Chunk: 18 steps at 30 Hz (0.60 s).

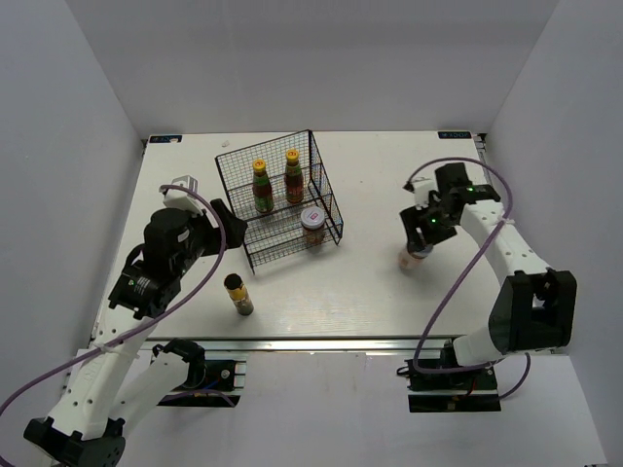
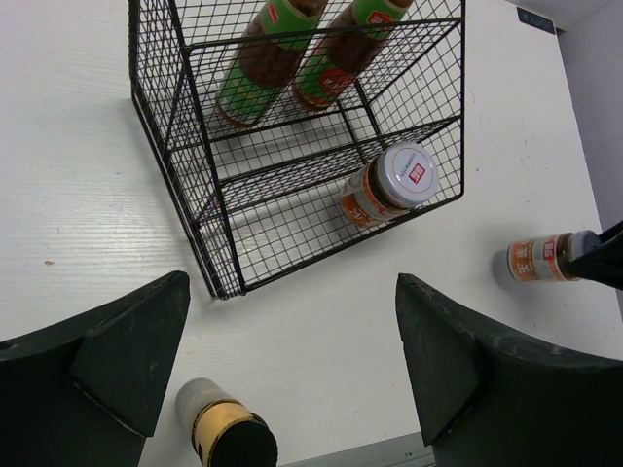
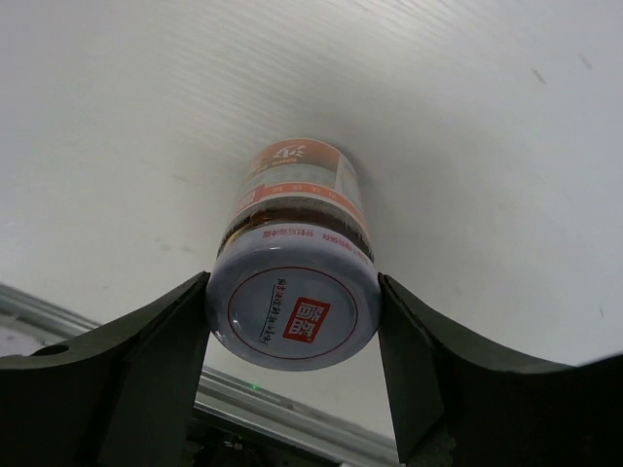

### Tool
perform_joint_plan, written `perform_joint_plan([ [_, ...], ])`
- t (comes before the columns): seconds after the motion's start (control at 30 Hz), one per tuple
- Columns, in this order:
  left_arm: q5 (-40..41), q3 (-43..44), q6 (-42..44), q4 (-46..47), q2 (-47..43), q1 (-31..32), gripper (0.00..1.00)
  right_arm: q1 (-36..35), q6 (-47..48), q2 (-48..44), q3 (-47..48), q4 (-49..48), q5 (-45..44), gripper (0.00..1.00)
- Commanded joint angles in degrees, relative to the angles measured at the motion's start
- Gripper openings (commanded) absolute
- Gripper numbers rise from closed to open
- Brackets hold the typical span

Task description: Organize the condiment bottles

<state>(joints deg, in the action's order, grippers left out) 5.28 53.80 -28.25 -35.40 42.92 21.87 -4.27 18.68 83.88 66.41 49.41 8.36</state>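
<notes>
A black wire rack [image 1: 329, 185] stands at mid-left. Two red-sauce bottles with yellow caps [image 1: 261, 187] [image 1: 293, 176] stand on its upper tier; the left wrist view shows them too [image 2: 255, 78] [image 2: 336, 60]. A white-lidded jar [image 1: 312, 226] [image 2: 389, 183] sits on the lower tier. The dark gold-labelled bottle [image 1: 238, 294] [image 2: 226, 440] stands on the table in front of the rack. My left gripper [image 1: 224, 220] [image 2: 292, 292] is open and empty above it. My right gripper [image 1: 421, 241] [image 3: 292, 292] is shut on the second white-lidded jar [image 1: 417, 257] [image 3: 297, 233] [image 2: 538, 260] by its lid, above the table.
The table's front rail [image 1: 321, 342] runs below the dark bottle. White walls close in the back and both sides. The rack's near corner [image 2: 226, 287] lies just ahead of my left fingers.
</notes>
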Motion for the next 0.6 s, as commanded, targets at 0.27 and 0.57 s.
perform_joint_plan([
  [0.27, 1.4, 2.9, 0.3, -1.7, -1.5, 0.0, 0.96, -21.7, 4.9, 1.7, 12.7, 2.9, 9.4, 0.0],
  [0.57, 4.0, 4.6, -1.3, -4.9, -3.8, 0.0, 0.96, -36.5, 2.9, 7.3, 26.2, 3.6, 15.3, 0.0],
])
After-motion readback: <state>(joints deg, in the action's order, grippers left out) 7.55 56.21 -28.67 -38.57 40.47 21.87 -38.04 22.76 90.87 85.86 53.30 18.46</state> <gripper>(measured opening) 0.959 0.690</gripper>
